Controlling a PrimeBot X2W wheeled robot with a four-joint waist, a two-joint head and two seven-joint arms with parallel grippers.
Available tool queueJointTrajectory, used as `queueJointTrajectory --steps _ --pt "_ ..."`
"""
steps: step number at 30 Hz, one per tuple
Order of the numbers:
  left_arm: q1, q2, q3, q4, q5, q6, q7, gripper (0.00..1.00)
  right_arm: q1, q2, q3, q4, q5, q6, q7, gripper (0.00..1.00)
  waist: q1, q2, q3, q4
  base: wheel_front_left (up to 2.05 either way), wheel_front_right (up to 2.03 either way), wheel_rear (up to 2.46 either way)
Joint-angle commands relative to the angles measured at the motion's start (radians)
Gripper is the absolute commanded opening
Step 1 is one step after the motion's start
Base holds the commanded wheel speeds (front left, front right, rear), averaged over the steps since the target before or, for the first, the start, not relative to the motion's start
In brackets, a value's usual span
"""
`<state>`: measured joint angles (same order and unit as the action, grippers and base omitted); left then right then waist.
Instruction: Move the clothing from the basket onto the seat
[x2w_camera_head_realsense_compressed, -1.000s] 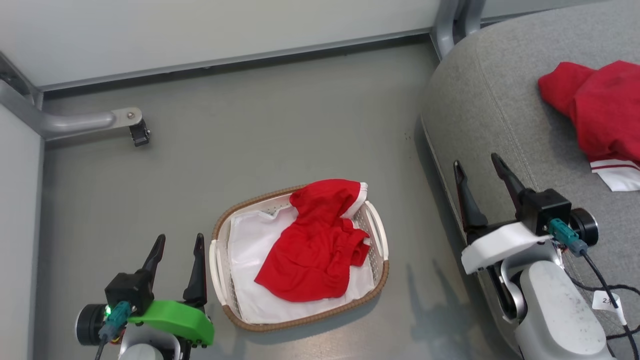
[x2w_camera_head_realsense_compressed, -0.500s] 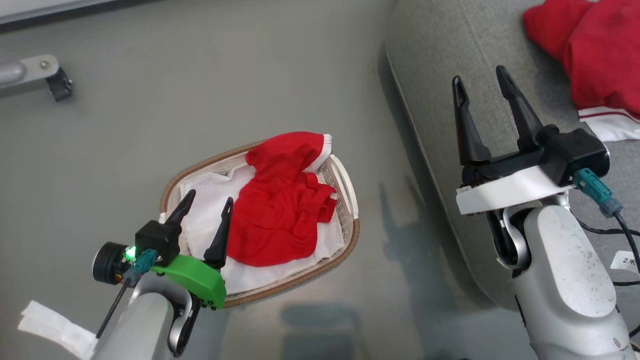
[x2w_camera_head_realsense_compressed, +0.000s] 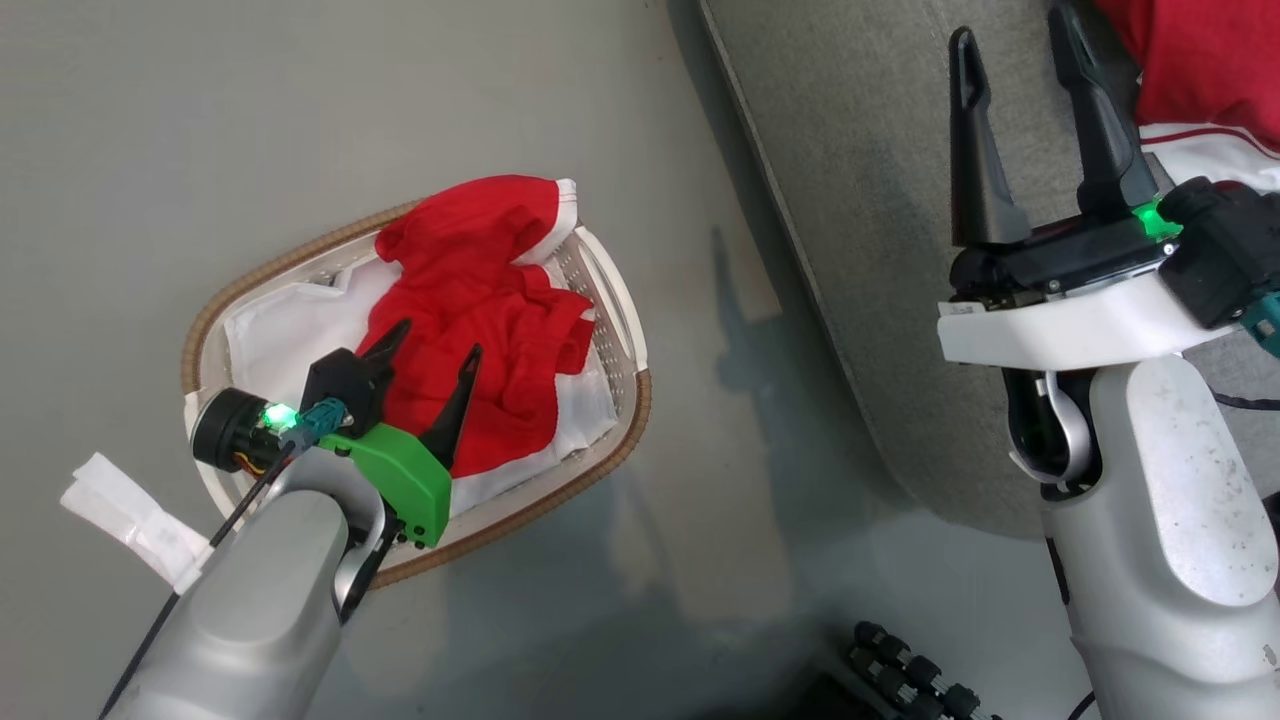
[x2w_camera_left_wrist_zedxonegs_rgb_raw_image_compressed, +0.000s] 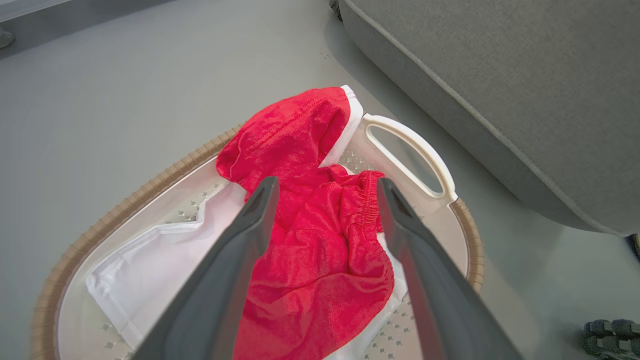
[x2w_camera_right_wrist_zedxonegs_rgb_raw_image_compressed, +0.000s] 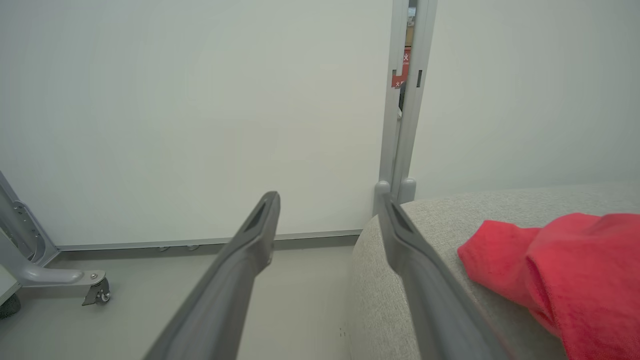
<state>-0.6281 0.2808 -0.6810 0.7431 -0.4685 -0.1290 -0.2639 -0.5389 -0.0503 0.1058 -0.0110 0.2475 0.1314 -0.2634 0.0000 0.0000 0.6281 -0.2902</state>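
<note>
Left hand was released, jaws wide, poised over the red garment lying in the basket on the liner. Second garment lay on the seat, right of the basket. Right hand there was released and empty.

Risks: fingers pinching the liner along with the garment and dragging it out, or snagging the basket's rim and tipping it.

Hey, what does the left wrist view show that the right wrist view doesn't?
Left wrist view: the basket holding a red garment on a white liner, between the fingers of the open left gripper. Right wrist view: a white wall, a caster, a second red garment on the seat. Both: the grey seat and floor.
</note>
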Motion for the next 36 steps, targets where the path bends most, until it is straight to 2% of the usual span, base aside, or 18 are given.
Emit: queueJointTrajectory --steps 1,11,19,20,27,33,36 --pt "-0.041 0.015 -0.028 0.026 -0.017 -0.003 0.007 1.00 -0.018 -0.002 -0.005 -0.014 0.009 -0.001 -0.002 1.00 0.0000 0.0000 0.066 -0.047 0.00 0.00 0.00" --pt "-0.216 0.012 -0.249 0.148 -0.087 -0.003 0.101 1.00 -0.050 -0.002 -0.004 -0.073 0.035 -0.001 -0.002 1.00 0.0000 0.0000 0.152 -0.082 0.00 0.00 0.00" --pt "-0.306 0.006 -0.394 0.216 -0.082 -0.003 0.131 1.00 -0.051 -0.002 0.005 -0.102 0.040 -0.001 -0.002 1.00 0.0000 0.0000 0.204 -0.095 0.00 0.00 0.00" --pt "-0.335 0.013 -0.438 0.243 -0.067 -0.003 0.117 1.00 -0.055 -0.002 0.007 -0.109 0.040 -0.001 -0.002 1.00 0.0000 0.0000 0.219 -0.097 0.00 0.00 0.00" --pt "-0.399 -0.003 -0.498 0.326 -0.056 -0.003 0.079 1.00 -0.062 -0.002 0.008 -0.126 0.032 -0.001 -0.002 1.00 0.0000 0.0000 0.256 -0.095 0.00 0.00 0.00" --pt "-0.450 -0.026 -0.508 0.418 -0.043 0.023 0.060 1.00 -0.055 -0.002 0.002 -0.140 0.022 -0.001 -0.002 1.00 0.0000 0.0000 0.280 -0.080 0.00 0.00 0.00" --pt "-0.468 -0.036 -0.510 0.457 -0.050 0.018 0.075 1.00 -0.050 -0.002 0.002 -0.145 0.018 -0.001 -0.002 1.00 0.0000 0.0000 0.293 -0.074 0.00 0.00 0.00"
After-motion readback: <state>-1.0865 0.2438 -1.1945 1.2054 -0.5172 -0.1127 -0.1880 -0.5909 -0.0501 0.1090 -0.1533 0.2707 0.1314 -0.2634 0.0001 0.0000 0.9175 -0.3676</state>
